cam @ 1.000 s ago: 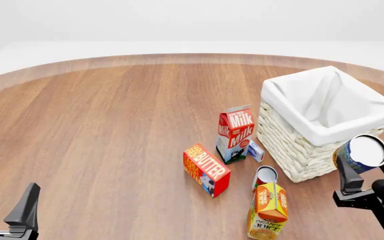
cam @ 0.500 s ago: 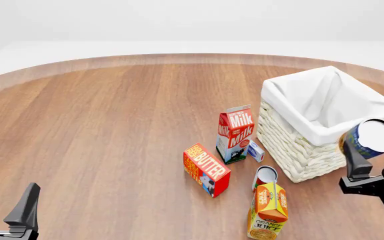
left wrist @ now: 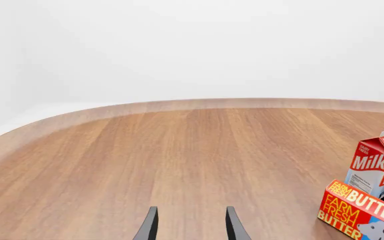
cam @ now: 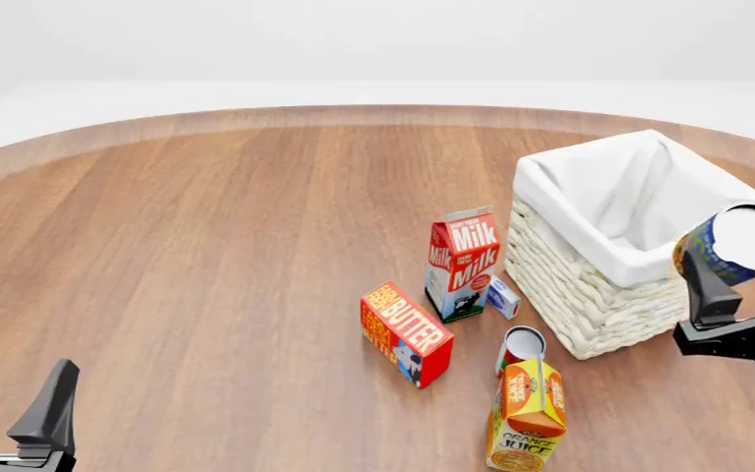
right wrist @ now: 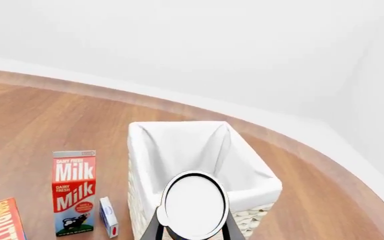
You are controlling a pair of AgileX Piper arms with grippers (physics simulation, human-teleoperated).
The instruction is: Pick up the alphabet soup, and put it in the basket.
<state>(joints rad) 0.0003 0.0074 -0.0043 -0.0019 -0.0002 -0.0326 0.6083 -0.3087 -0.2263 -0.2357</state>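
basket [cam: 588, 285] on table [cam: 220, 246] | right gripper [cam: 745, 270] squeezes alphabet soup [cam: 734, 246], held up by the basket's near right rim | left gripper [cam: 11, 403] far left of basket, fingers apart, holding nothing

The table [cam: 220, 246] is viewed from above and behind by the front camera. Low, forward views are given by both wrist cameras. The milk carton [cam: 463, 263] is shared by all three views.
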